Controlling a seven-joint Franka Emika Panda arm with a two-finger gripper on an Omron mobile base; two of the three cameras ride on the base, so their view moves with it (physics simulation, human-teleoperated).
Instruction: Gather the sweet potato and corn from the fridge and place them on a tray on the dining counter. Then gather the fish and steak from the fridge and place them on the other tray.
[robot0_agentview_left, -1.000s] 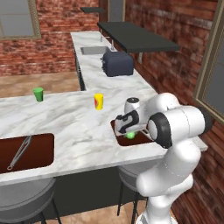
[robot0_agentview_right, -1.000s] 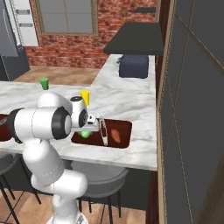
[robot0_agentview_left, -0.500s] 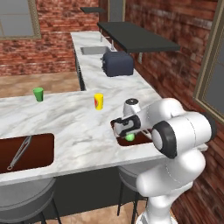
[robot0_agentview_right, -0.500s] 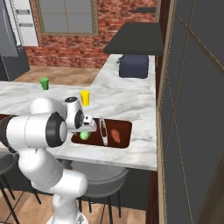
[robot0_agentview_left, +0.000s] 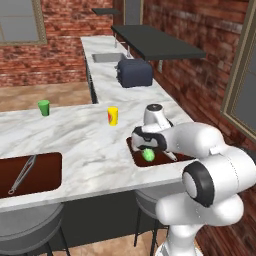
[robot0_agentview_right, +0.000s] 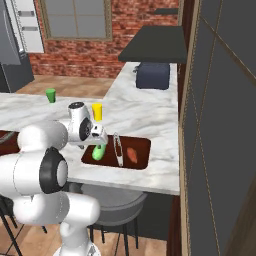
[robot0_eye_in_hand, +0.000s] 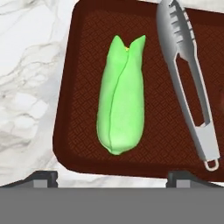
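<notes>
Poised just above the near tray (robot0_agentview_right: 142, 144), the gripper (robot0_eye_in_hand: 111, 177) has its two dark fingertips spread wide, one to each side of the corn (robot0_eye_in_hand: 122, 110) and touching nothing, which reads as a release with the hand clear of what it set down. That corn lies flat on the tray's floor, toward the tray's left part as the right base view shows it, its pointed husk tips aimed away from the hand. Just beside the corn, and also on this tray, lie metal tongs (robot0_eye_in_hand: 188, 83), roughly parallel to it, so the corn sits in the free strip between them and the tray's rim. Beyond the tongs, on the same tray, rests the sweet potato (robot0_agentview_right: 132, 154); with both vegetables there, I judge the first half of the task met. Farther from this tray along the dining counter (robot0_agentview_left: 75, 135) stand a yellow-and-red cup (robot0_agentview_left: 113, 116) and a green cup (robot0_agentview_left: 44, 107), and the second tray (robot0_agentview_left: 42, 170), well apart, carries its own tongs, presumably awaiting fish and steak.
</notes>
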